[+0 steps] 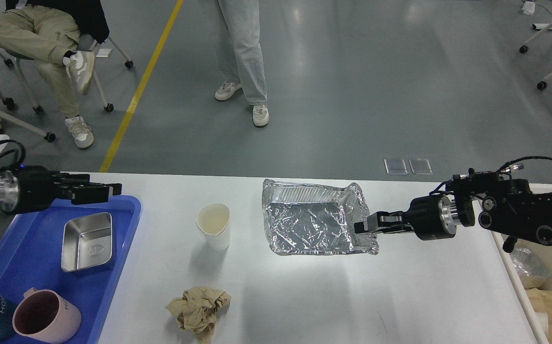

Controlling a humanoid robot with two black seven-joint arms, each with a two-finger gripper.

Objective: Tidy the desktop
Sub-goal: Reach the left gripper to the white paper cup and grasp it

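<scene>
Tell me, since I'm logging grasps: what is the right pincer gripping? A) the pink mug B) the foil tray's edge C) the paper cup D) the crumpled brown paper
B: the right pincer is shut on the right rim of the foil tray; nothing touches the paper cup.
</scene>
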